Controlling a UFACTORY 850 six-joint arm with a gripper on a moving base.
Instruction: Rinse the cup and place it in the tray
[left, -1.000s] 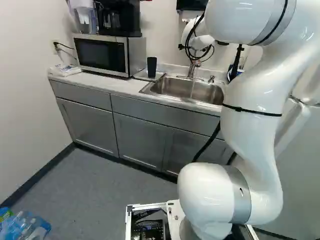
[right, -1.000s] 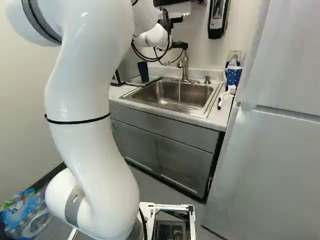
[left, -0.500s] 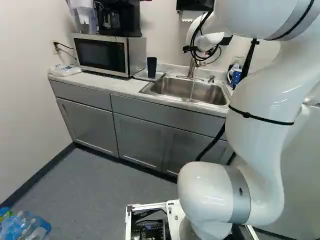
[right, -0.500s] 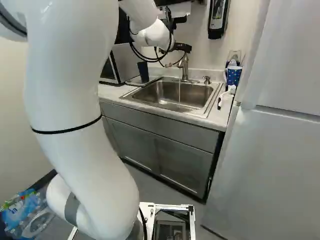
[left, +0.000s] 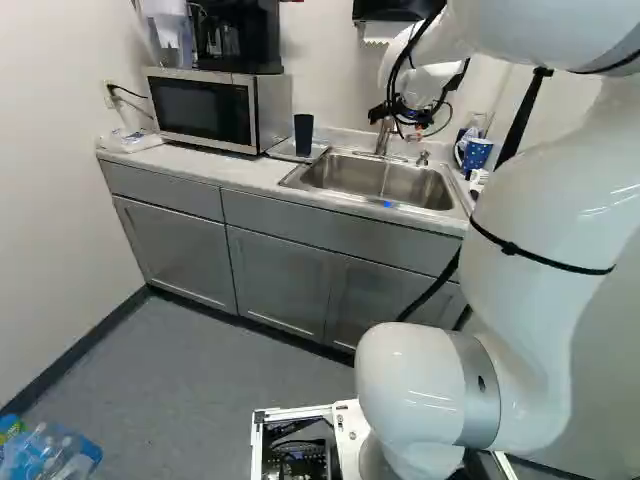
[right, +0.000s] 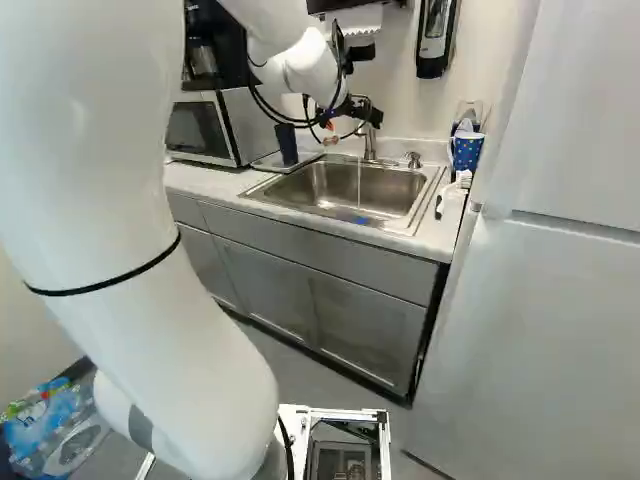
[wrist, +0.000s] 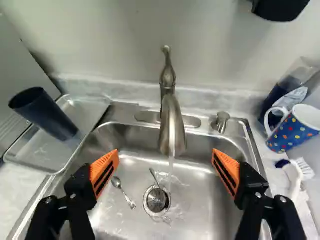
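My gripper (right: 368, 114) hangs near the tap above the sink. In the wrist view, the gripper (wrist: 165, 167) stands wide open with nothing between its orange pads, the tap spout just ahead. A dark blue cup (left: 303, 136), also a cup (wrist: 46, 115) in the wrist view, stands upright in the metal tray (wrist: 42, 150), left of the sink. Water runs from the tap (wrist: 171, 125) into the sink (wrist: 210, 200). Right of the sink is a blue mug with coloured dots (wrist: 292, 131).
Two spoons (wrist: 120, 189) lie in the sink near the drain. A brush (wrist: 295, 175) rests by the mug, with a clear container (wrist: 285, 90) behind it. A microwave (left: 205, 108) stands left of the tray; the fridge (right: 540, 300) is at the far right. A dispenser hangs above.
My arm has shifted rightward in the left base view and leftward in the right one, its wrist turning slightly lower by the tap. A blue spot now shows at the sink's front. The base stays put.
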